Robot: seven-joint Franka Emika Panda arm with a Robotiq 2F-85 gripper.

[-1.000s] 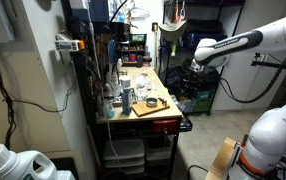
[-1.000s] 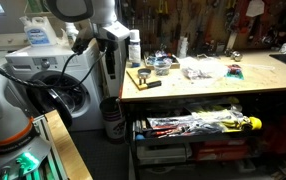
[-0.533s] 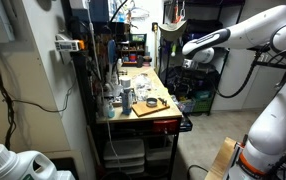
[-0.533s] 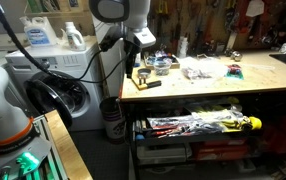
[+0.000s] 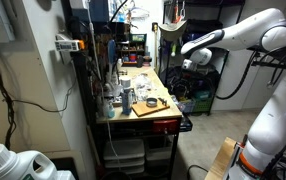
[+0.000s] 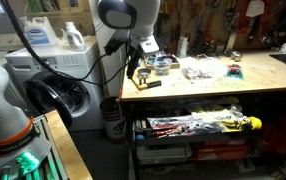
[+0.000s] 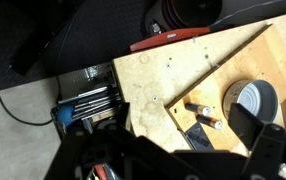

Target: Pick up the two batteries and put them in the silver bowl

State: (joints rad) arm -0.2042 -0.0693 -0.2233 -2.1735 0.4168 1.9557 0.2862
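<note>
Two batteries (image 7: 203, 114) stand side by side on a wooden board (image 7: 233, 70) at the end of the workbench. They are too small to make out in the exterior views. My gripper (image 7: 181, 137) hangs above them, open and empty, with its dark fingers (image 7: 249, 124) on either side of the view. In both exterior views it is above the bench's end (image 5: 190, 61) (image 6: 135, 66). A silver bowl (image 6: 163, 65) stands on the board by the batteries. It is in the wrist view.
A small black piece (image 7: 197, 134) lies just beside the batteries. Bottles and clutter (image 5: 121, 92) crowd the bench along the wall. A washing machine (image 6: 58, 95) stands beside the bench end.
The arm has swung in towards the bench, carrying the gripper from beside the table's end to above the board. Nothing on the bench has moved.
</note>
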